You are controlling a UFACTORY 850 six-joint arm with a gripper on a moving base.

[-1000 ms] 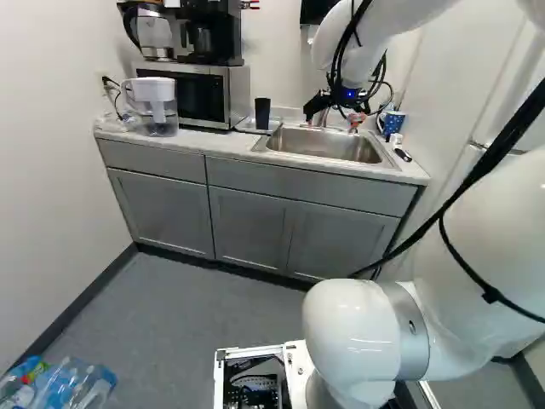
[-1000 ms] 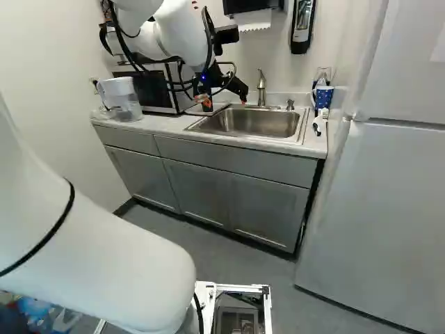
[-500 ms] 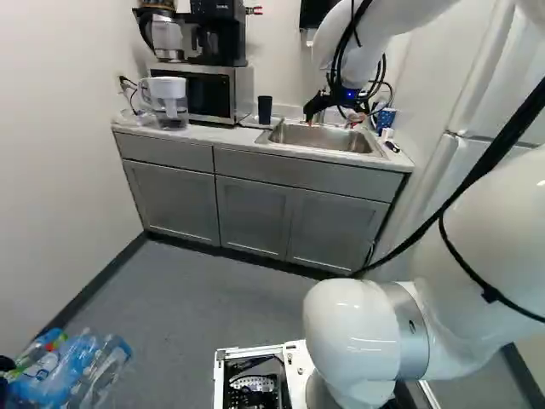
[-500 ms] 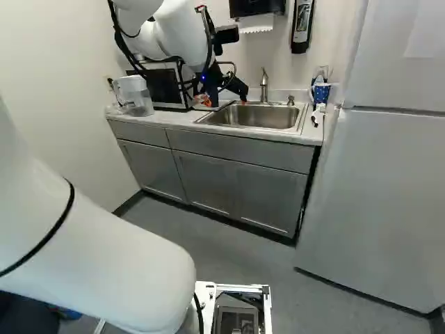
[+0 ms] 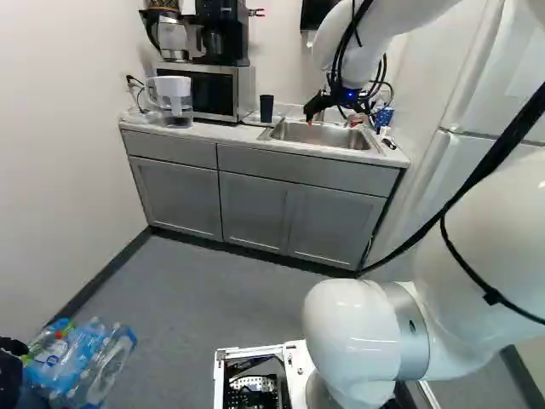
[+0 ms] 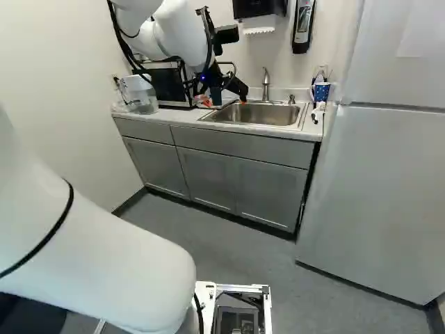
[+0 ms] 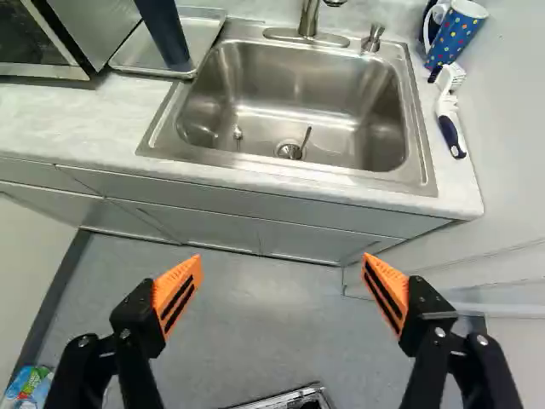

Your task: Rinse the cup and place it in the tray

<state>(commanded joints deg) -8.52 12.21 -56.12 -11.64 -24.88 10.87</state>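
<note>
In the left base view, my gripper (image 5: 329, 122) shows against the sink (image 5: 324, 134). Its fingers stand wide apart in the wrist view, the gripper (image 7: 281, 277) holding nothing and the sink (image 7: 289, 102) ahead of it. A tall dark cup (image 7: 164, 32) stands upright on the silver tray (image 7: 136, 56), between microwave and sink. That cup (image 5: 266, 106) also shows in the left base view. Beyond the sink's other side is a blue dotted mug with a white handle (image 7: 457, 36). The faucet (image 7: 308, 19) rises behind the basin.
A white-handled brush (image 7: 450, 115) lies beside the sink. The microwave (image 5: 213, 92) and a water pitcher (image 5: 174, 98) stand on the counter. The fridge (image 6: 375, 195) is to the right. Plastic bottles (image 5: 81, 362) are low at the left of the left base view.
The base has moved back from the counter and turned a little; counter and sink look smaller and farther off. The arm keeps its pose over its lowest joint, its gripper still open.
</note>
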